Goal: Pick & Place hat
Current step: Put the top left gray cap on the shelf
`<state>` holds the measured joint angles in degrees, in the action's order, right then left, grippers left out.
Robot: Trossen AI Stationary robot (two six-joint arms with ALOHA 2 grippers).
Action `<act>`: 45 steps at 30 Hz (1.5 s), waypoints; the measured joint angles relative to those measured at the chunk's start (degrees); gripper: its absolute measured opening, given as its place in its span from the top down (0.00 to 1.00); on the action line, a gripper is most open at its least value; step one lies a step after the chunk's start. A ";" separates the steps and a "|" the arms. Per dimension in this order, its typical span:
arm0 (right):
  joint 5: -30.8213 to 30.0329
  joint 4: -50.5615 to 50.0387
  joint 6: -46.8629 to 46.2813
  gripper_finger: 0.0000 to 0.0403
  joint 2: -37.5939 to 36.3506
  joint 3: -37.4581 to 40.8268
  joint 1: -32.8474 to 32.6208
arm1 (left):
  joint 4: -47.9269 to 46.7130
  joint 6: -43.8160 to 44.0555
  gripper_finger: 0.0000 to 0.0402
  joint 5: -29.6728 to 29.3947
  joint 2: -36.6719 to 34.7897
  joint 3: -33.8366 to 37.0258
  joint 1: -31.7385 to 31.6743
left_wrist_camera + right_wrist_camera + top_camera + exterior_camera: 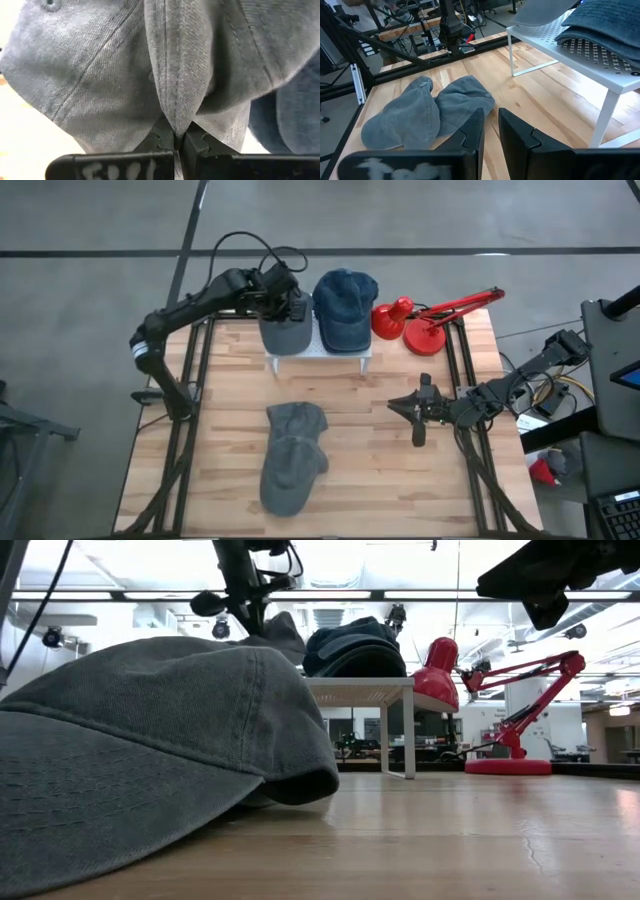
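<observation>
Pinching a grey cap on the rack

Spanning most of the high view, the wooden counter carries everything. On its near half lie two grey caps, touching each other, one overlapping the other. At the far edge stands a white rack with a perforated top. Two caps sit on it side by side: a grey cap on the left and a blue cap on the right, touching. Just right of the rack stands a red lamp, its arm folded low toward the counter's far right corner.

The left jaws are at the far side of the grey cap on the rack, closed tight on a fold of its cloth; the left wrist view shows the fingers meeting on a stitched seam. White handwriting on the bar below them is cut off and cannot be read.

The right jaws hover over the counter's right side, well apart from every cap, holding nothing, with a narrow gap between the fingers. Smeared white writing there is unreadable too.
</observation>
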<state>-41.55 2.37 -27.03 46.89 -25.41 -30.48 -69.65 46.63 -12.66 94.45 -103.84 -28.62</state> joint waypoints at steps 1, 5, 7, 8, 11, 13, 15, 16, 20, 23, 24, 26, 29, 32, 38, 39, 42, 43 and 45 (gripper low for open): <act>-0.01 0.01 0.00 0.87 0.00 0.00 0.00 | -0.35 0.02 1.00 0.02 0.28 -0.01 -0.12; 0.01 0.01 0.01 0.87 0.04 -0.29 0.00 | -0.99 0.14 1.00 0.18 0.70 -0.01 -0.55; 0.01 0.05 0.00 0.87 0.04 -0.36 0.00 | -1.16 0.16 1.00 0.19 0.93 -0.01 -0.66; 0.02 0.03 0.00 0.87 0.04 -0.40 0.02 | -1.18 0.16 1.00 0.19 1.09 -0.01 -0.68; 0.02 0.03 0.00 0.87 0.04 -0.42 0.00 | -1.39 0.17 1.00 0.19 1.49 -0.01 -0.94; 0.00 0.03 0.00 0.87 0.04 -0.42 0.01 | -1.90 0.24 1.00 0.19 1.57 -0.01 -1.20; 0.01 0.03 0.00 0.87 0.04 -0.42 0.02 | -2.43 0.35 1.00 -0.04 1.63 -0.01 -1.53; 0.02 0.03 0.00 0.87 0.04 -0.42 0.02 | -2.67 0.52 1.00 -0.41 1.64 -0.01 -1.71; 0.02 0.03 0.00 0.87 0.04 -0.42 0.00 | -3.50 1.05 1.00 -1.58 1.64 -0.01 -2.23; 0.02 0.03 0.00 0.87 0.04 -0.42 0.01 | -3.47 0.86 1.00 -1.66 1.73 -0.01 -2.42; 0.01 0.03 0.00 0.87 0.04 -0.42 0.02 | -3.47 0.83 1.00 -1.69 1.88 -0.01 -2.41; 0.00 0.05 0.00 0.87 0.04 -0.42 0.01 | -3.44 0.81 1.00 -1.63 2.38 -0.01 -2.41; 0.02 0.05 0.00 0.87 0.04 -0.42 0.00 | -3.36 0.32 1.00 -0.95 3.28 -0.01 -2.41; 0.02 0.09 0.00 0.87 0.04 -0.42 0.02 | -3.30 -0.02 1.00 0.11 3.97 -0.01 -2.41; 0.02 0.16 0.00 0.87 0.04 -0.42 0.00 | -0.75 0.15 1.00 0.20 4.11 0.03 -2.41; 0.02 0.16 0.00 0.87 0.02 -0.42 0.01 | -0.37 0.16 1.00 0.25 4.11 0.03 -2.41; 0.02 0.16 0.00 0.87 0.02 -0.43 0.02 | -0.02 0.22 1.00 0.69 4.11 0.03 -2.41; 0.02 0.16 0.00 0.87 0.02 -0.44 0.00 | 0.13 0.38 1.00 0.75 4.11 0.03 -2.41; 0.02 0.16 0.00 0.87 0.02 -0.44 0.00 | 0.22 0.46 1.00 1.14 4.11 0.03 -2.41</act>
<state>-41.54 2.52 -27.03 46.92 -25.85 -30.48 -69.43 47.09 -11.52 98.56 -103.81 -31.03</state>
